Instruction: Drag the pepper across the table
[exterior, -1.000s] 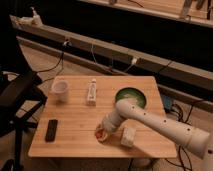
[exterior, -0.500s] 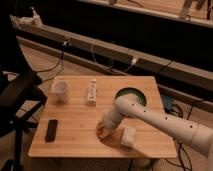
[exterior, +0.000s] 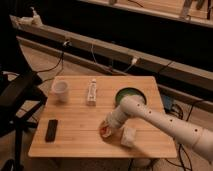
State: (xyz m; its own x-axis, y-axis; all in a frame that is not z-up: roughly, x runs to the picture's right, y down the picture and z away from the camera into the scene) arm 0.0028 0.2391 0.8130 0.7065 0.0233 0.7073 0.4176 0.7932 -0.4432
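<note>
The light wooden table (exterior: 75, 127) fills the middle of the camera view. The small red-orange pepper (exterior: 104, 131) lies near the table's front edge, right of centre, mostly covered by my gripper. My gripper (exterior: 109, 127) sits directly on the pepper, at the end of the white arm (exterior: 160, 120) that reaches in from the lower right. Only a small reddish patch of the pepper shows under the gripper.
A white cup (exterior: 60, 90) stands at the back left. A white tube (exterior: 91, 92) lies behind the centre. A green bowl (exterior: 129, 95) sits at the back right, behind the arm. A black phone (exterior: 51, 130) lies at the front left. A black chair (exterior: 17, 95) stands left of the table.
The gripper and the pepper have moved a little to the right near the front edge; the arm's elbow has shifted slightly.
</note>
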